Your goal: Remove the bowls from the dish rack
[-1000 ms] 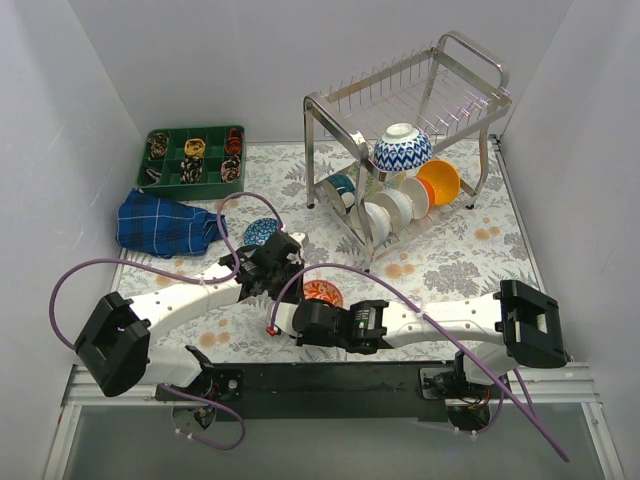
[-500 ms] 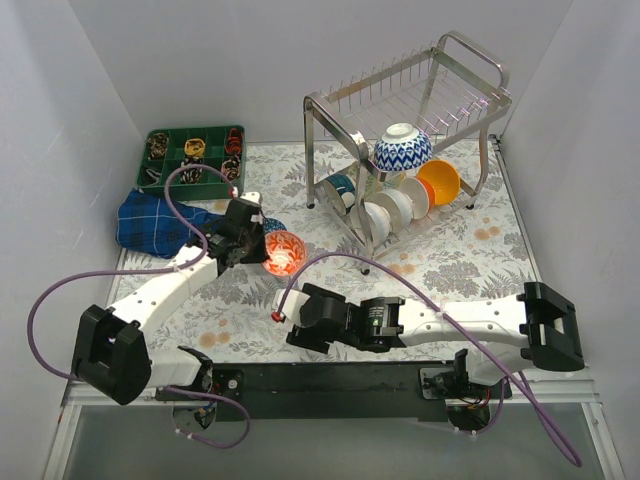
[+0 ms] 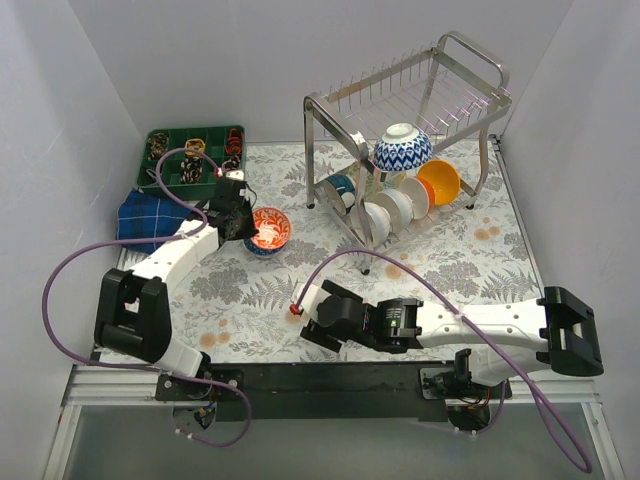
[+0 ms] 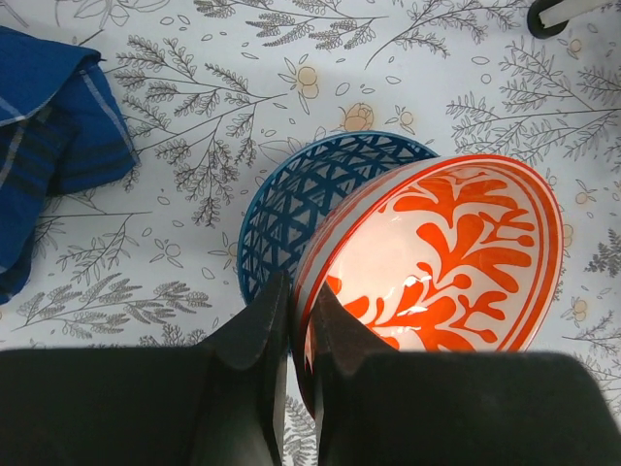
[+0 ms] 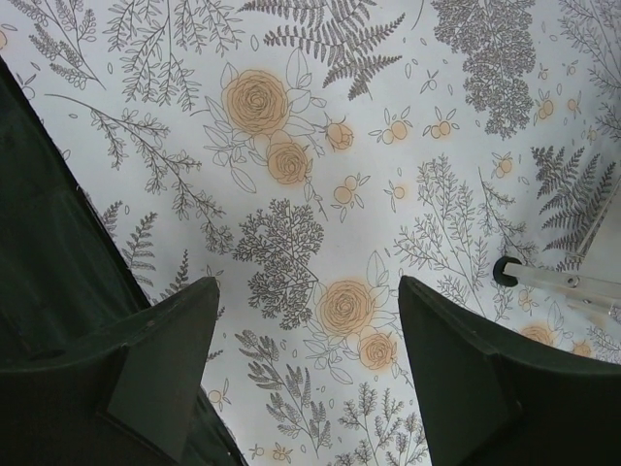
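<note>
My left gripper (image 4: pixel 299 301) is shut on the rim of a red-white patterned bowl (image 4: pixel 437 252), one finger inside and one outside. It holds the bowl tilted over a blue lattice bowl (image 4: pixel 291 204) that sits on the table. From above, that red-white bowl (image 3: pixel 270 228) is left of the dish rack (image 3: pixel 330 100). The rack holds a blue-white bowl (image 3: pixel 403 148), an orange bowl (image 3: pixel 440 182), white bowls (image 3: pixel 395 210) and a teal bowl (image 3: pixel 340 185). My right gripper (image 5: pixel 309 291) stands open over the floral table cover, nothing between its fingers; from above, the right gripper (image 3: pixel 308 322) is near the front centre.
A green compartment tray (image 3: pixel 195 155) with small items stands at the back left. A blue plaid cloth (image 3: pixel 150 220) lies in front of it, close to the left arm. A rack foot (image 5: pixel 505 272) shows at the right of the right wrist view.
The right gripper opened and drew back from the red-white bowl. The left arm carried that bowl from the front centre to the back left, over the blue bowl.
</note>
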Controlling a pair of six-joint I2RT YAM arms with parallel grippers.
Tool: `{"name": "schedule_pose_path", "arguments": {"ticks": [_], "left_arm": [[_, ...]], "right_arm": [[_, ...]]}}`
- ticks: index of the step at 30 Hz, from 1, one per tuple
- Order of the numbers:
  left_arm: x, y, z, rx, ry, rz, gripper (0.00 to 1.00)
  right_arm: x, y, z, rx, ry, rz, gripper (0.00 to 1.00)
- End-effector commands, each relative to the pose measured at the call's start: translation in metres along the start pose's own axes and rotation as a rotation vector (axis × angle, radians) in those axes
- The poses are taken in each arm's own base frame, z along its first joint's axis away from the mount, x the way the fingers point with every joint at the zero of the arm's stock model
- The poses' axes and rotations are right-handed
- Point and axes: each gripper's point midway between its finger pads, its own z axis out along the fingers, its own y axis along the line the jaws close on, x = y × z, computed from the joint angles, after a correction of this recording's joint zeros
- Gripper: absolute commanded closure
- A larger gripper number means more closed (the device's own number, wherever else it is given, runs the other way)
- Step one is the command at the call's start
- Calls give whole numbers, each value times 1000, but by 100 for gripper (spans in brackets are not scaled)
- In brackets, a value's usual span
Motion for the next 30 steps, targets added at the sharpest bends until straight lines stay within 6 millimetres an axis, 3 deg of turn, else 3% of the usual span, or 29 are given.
{"name": "schedule_pose_path", "arguments": {"ticks": [1, 9, 16, 24, 30], "left_arm": [[-28, -10, 4, 70, -83, -23, 97], [-7, -9, 15, 96, -31, -21, 71], [-7, -1, 9, 66, -56, -13, 63], [-16, 16, -9, 30, -135, -51, 68], [-19, 14, -16, 54, -150, -81, 70]], "right_arm": [[-12, -9, -5, 29, -70, 67, 17], [-13, -14, -2, 37, -72, 82, 17], [-17, -18, 0, 38, -78, 85, 17], [-26, -24, -3, 47, -96, 96, 18], [-40, -31, -15, 56, -138, 120, 18]]}}
